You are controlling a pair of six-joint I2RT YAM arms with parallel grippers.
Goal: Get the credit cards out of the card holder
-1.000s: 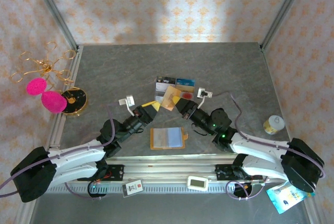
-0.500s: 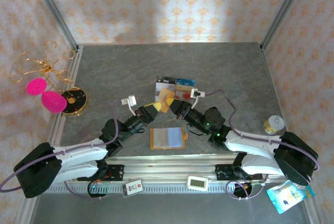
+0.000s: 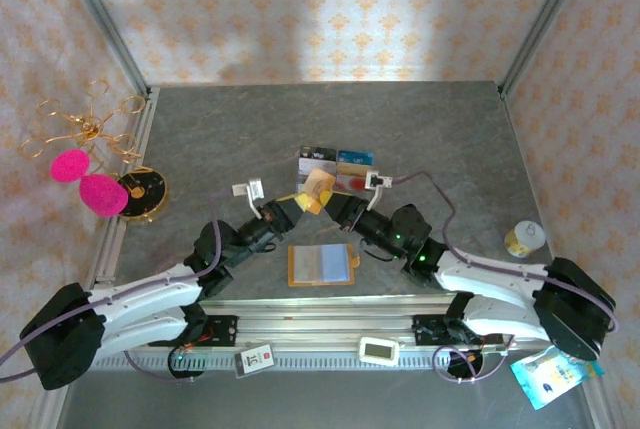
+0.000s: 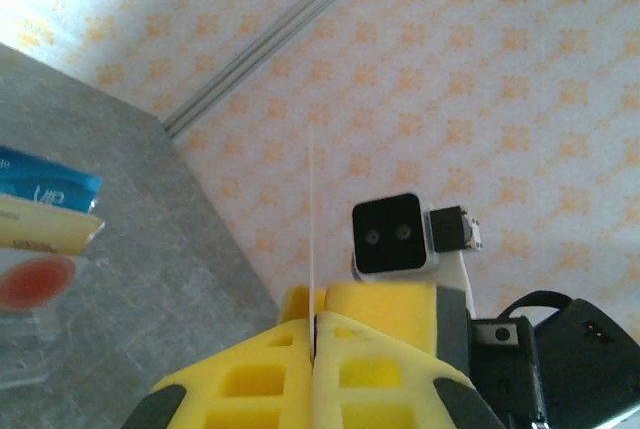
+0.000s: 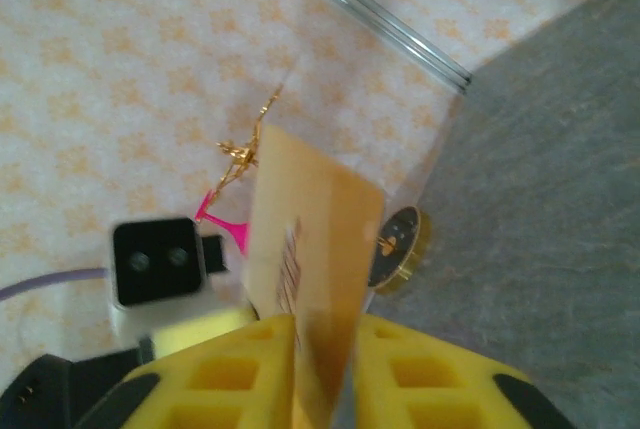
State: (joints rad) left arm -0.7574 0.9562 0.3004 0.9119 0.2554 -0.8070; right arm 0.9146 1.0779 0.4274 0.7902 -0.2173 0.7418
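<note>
The orange card holder [image 3: 322,264] lies open and flat on the table between the two arms, its pale blue-grey inside facing up. Above it a gold-yellow credit card [image 3: 318,190] hangs in the air where both grippers meet. My right gripper [image 5: 320,324] is opening around the card's [image 5: 312,234] lower edge. My left gripper [image 4: 315,314] is shut on a thin card seen edge-on [image 4: 312,229], apparently the same one. From above, the left gripper [image 3: 297,208] and right gripper [image 3: 333,206] nearly touch.
A clear acrylic tray [image 3: 303,175] holding other cards [image 3: 354,158] stands just behind the grippers. A gold wire ornament with pink pieces [image 3: 85,181] and a round gold base [image 3: 143,191] sit at the left edge. A small yellow-white jar [image 3: 524,239] stands at right.
The right gripper has carried the gold card left and lower toward the left gripper. The left gripper has closed on it, and the two now meet at the card.
</note>
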